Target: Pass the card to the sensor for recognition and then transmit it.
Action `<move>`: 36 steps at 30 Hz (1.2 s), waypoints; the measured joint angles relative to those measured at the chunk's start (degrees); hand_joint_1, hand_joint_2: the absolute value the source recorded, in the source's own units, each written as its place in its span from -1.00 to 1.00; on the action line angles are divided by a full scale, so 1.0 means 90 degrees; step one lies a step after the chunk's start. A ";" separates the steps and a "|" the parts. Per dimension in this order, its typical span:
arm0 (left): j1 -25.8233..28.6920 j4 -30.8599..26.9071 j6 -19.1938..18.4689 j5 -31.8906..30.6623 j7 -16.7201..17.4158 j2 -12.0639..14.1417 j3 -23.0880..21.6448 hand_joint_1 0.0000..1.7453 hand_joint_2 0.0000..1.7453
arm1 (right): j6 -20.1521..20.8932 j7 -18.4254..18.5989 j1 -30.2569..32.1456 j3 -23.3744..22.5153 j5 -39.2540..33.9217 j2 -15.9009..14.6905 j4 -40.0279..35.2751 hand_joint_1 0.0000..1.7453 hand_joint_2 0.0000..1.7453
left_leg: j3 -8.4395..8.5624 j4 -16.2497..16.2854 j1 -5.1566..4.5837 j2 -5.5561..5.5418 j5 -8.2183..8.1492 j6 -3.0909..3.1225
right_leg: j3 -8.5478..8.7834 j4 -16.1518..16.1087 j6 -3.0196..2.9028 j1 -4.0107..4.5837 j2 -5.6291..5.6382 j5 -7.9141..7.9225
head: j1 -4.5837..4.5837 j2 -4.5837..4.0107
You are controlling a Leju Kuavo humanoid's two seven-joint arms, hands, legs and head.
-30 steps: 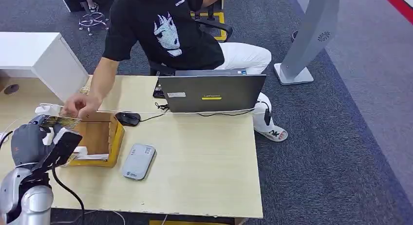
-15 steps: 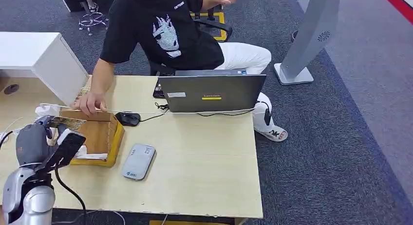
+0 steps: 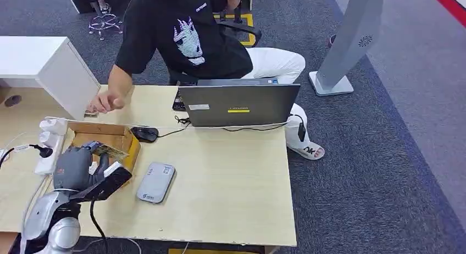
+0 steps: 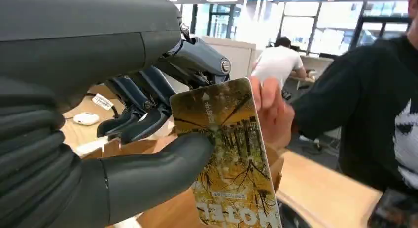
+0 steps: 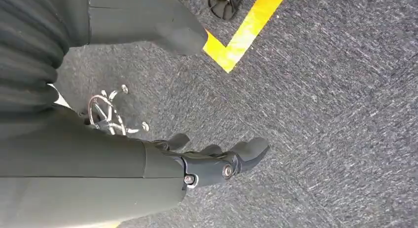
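Observation:
My left hand holds a yellow-green printed card over the front of the cardboard box. In the left wrist view the card is pinched between my thumb and the darker fingers. The grey card sensor lies flat on the table, just right of my left hand. My right hand hangs over grey carpet with its fingers apart and nothing in it.
A person in a black shirt sits behind the table, one hand raised above the box's far side. A laptop, a mouse, a white power strip and cables share the wooden table.
My left hand has carried the card right and toward the table's front, closer to the sensor. The person's hand has let go of the card and drawn back.

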 joint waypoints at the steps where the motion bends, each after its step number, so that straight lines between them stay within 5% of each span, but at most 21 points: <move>1: 0.0036 0.0005 -0.0029 -0.0044 0.0000 0.0051 -0.0088 1.00 1.00 | 0.0002 0.0000 -0.0003 -0.0027 0.0029 0.0000 0.0000 -1.00 1.00 | 0.0000 0.0000 0.0000 0.0000 0.0000 0.0000 | 0.0000 0.0000 0.0000 0.0000 0.0000 0.0000 | -0.0002 0.0000; 36: 0.0221 0.0692 0.0048 -0.0435 0.0202 0.0289 -0.0717 1.00 1.00 | 0.0007 0.0000 -0.0030 -0.0313 0.0345 0.0012 0.0000 -1.00 1.00 | -0.0001 0.0000 -0.0001 -0.0001 0.0000 0.0000 | 0.0000 0.0000 0.0002 0.0000 -0.0002 -0.0001 | 0.0000 0.0000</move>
